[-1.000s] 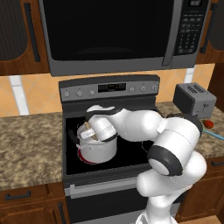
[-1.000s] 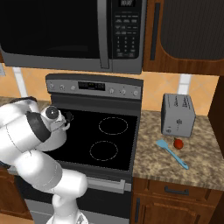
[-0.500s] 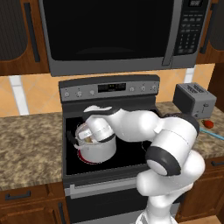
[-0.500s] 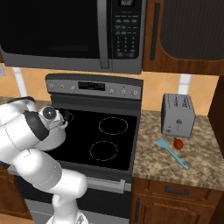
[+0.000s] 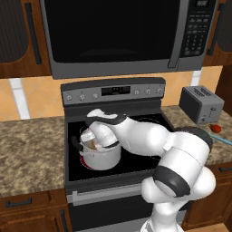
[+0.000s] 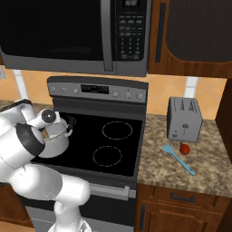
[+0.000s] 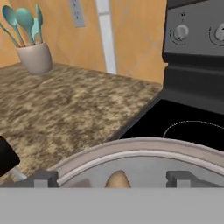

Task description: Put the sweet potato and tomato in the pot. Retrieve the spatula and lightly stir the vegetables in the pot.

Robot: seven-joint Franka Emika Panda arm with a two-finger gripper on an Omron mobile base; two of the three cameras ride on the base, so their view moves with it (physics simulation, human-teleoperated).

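The pot [image 5: 100, 156] is seen on the front left burner of the stove [image 5: 149, 156], with the gripper [image 7: 113, 180] held directly over its mouth. The jaws are spread wide and nothing is held between them. The sweet potato [image 7: 117, 179] is found inside the pot; a tan tapered end is shown in the hand view, pointing up toward the pot's far rim, though its full long axis cannot be determined.

The tomato [image 6: 184, 148] is located on the right counter [image 6: 208, 167], just in front of the toaster [image 6: 183, 118]. The spatula [image 6: 178, 159] is laid flat beside the tomato, its long axis diagonal, blade toward the toaster and handle toward the counter's front edge.
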